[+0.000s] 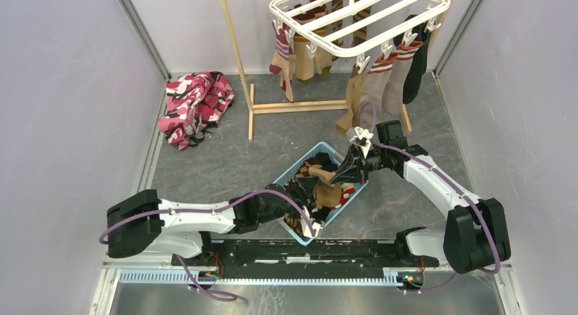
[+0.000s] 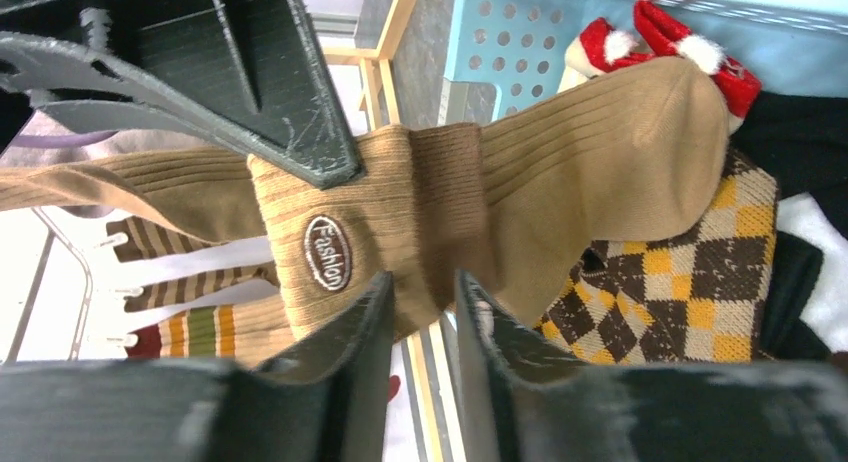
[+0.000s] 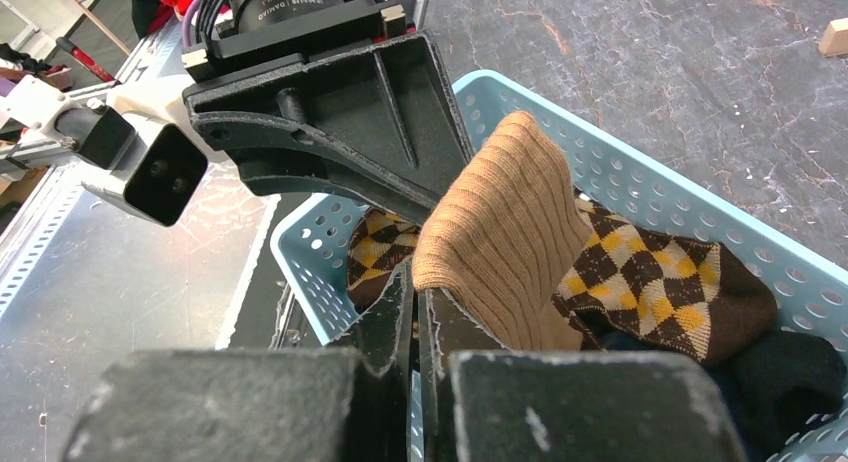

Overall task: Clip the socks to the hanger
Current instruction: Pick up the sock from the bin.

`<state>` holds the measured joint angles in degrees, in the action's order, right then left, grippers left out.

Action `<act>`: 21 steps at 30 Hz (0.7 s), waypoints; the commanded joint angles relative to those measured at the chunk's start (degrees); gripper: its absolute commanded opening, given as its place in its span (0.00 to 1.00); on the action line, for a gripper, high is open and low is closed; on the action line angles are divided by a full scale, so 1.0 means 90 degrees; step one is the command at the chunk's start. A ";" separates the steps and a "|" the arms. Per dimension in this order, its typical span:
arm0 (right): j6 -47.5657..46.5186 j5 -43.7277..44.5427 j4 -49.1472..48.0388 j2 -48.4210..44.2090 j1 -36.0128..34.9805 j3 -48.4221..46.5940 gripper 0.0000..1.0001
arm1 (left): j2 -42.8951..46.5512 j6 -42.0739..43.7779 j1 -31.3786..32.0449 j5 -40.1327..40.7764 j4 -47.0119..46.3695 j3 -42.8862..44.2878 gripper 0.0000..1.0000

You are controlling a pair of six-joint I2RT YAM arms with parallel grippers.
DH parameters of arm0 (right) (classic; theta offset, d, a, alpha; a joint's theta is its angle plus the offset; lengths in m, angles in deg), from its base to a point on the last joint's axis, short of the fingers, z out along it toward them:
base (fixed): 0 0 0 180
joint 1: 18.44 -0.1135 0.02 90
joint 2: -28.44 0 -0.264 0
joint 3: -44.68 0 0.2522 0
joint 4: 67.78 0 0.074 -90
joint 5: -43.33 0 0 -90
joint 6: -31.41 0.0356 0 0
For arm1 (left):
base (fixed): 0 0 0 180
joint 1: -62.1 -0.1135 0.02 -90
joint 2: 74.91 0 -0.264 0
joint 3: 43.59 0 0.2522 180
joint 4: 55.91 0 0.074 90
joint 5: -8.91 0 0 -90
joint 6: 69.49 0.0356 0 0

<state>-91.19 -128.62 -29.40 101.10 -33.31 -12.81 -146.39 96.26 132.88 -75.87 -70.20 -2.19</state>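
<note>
A tan ribbed sock (image 1: 327, 182) hangs from my right gripper above the light blue basket (image 1: 300, 166). My left gripper (image 2: 425, 287) is still partly open, closing at its folded middle, beside a "Fashion" label. My right gripper (image 3: 415, 282) is shut on the sock's cuff edge (image 3: 500, 222). In the top view the left gripper (image 1: 305, 189) and right gripper (image 1: 346, 172) sit close together over the basket. A brown and yellow argyle sock (image 3: 650, 272) and dark socks lie in the basket. The white hanger (image 1: 361, 22) hangs at the back with several socks (image 1: 382, 76) clipped to it.
A thin wooden frame stand (image 1: 272, 107) stands under the hanger. A pink, red and black patterned cloth (image 1: 196, 103) lies at the back left. White walls close in both sides. A red and white sock (image 2: 690, 42) lies against the basket wall (image 2: 520, 52).
</note>
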 commanded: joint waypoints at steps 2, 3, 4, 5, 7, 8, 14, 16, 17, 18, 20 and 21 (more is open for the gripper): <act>-0.0112 -0.0134 0.0041 -0.0049 0.0015 -0.0225 0.00 | -0.0035 -0.0451 0.0029 -0.0029 -0.0701 0.0328 0.20; -0.0103 -0.0105 0.0040 -0.0056 0.0017 -0.0222 0.00 | 0.0002 -0.0642 0.0034 -0.0058 -0.0699 0.0335 0.17; -0.0108 -0.0071 0.0038 -0.0070 0.0015 -0.0229 0.00 | 0.0044 -0.0843 0.0027 -0.0065 -0.0692 0.0330 0.09; -0.0105 -0.0008 0.0031 -0.0087 0.0020 -0.0230 0.00 | 0.0122 -0.1078 0.0031 -0.0083 -0.0671 0.0313 0.04; -0.0075 0.0142 0.0001 -0.0136 0.0021 -0.0225 0.00 | 0.0360 -0.1724 0.0028 -0.0164 -0.0576 0.0273 0.02; -0.0053 0.0199 -0.0039 -0.0160 0.0016 -0.0212 0.00 | 0.0477 -0.2084 0.0029 -0.0183 -0.0483 0.0256 0.02; 0.0207 0.0060 -0.0270 -0.0173 0.0027 -0.0162 0.00 | 0.1355 -0.3611 0.0026 -0.0325 0.0202 -0.0023 0.14; 0.0174 0.0000 -0.0243 -0.0192 0.0036 -0.0161 0.00 | 0.1743 -0.4310 0.0004 -0.0028 0.0142 -0.0295 0.50; 0.0140 0.0026 -0.0227 -0.0211 0.0035 -0.0161 0.00 | 0.1934 -0.4972 -0.0032 0.0265 -0.0020 -0.0467 0.67; 0.0111 0.0048 -0.0217 -0.0219 0.0034 -0.0161 0.00 | 0.2142 -0.5943 -0.0113 0.0601 -0.0047 -0.0547 0.76; 0.0076 0.0084 -0.0192 -0.0223 0.0040 -0.0161 0.00 | 0.2521 -0.7315 -0.0445 0.0403 0.0218 -0.0566 0.85; 0.0054 0.0083 -0.0182 -0.0221 0.0038 -0.0171 0.00 | 0.2655 -0.8031 -0.0645 0.0217 0.0256 -0.0587 0.86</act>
<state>-90.14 -127.18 -30.38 100.49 -33.27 -12.81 -127.66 55.82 131.87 -74.87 -68.96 -6.21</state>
